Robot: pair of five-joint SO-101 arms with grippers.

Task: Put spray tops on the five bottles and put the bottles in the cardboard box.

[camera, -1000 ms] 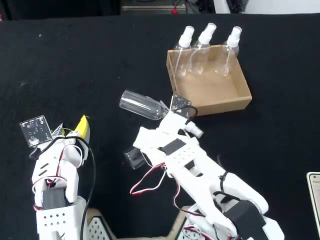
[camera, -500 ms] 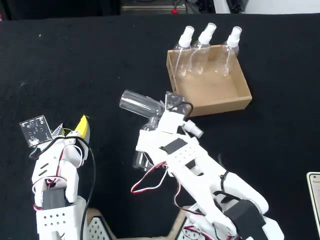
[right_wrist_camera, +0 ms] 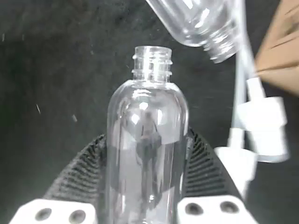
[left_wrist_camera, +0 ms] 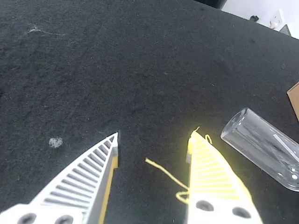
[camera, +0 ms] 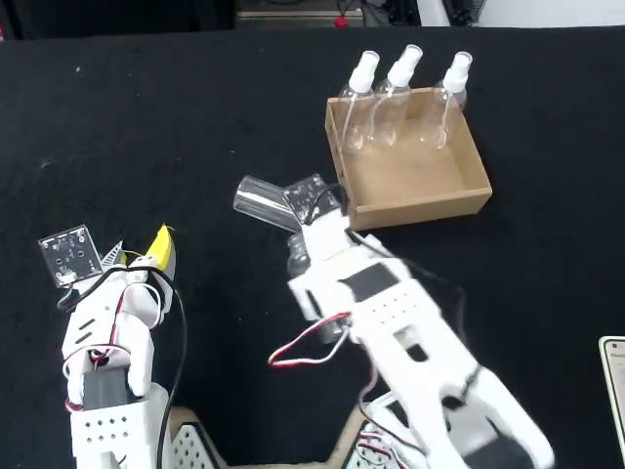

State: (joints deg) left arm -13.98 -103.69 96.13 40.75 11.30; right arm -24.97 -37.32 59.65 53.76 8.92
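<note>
The right arm's fingers [right_wrist_camera: 198, 158], lined with black ribbed pads, are pinching a clear plastic bottle [right_wrist_camera: 149, 107] by its body, one finger on each side. Its bare threaded neck sticks out past the fingertips with no top on it.

Just beyond those fingertips, a second clear bottle [right_wrist_camera: 196, 21] lies on its side on the black surface [camera: 176, 117]. It is also uncapped, and its open neck is close to the neck of the held one; I cannot tell whether they touch.

Two white spray tops [right_wrist_camera: 261, 126] with thin dip tubes lie just beside the right arm's fingers, between them and the brown cardboard box [camera: 415, 200]. Three clear bottles [camera: 395, 98] fitted with white spray tops stand inside the box, in a row along the wall farthest from the fingers.

The left arm's fingers [left_wrist_camera: 105, 158], one white and one yellow, are spread wide apart over the bare surface and grip nothing. The lying bottle is ahead of them on the yellow finger's side, near but apart from it.
</note>
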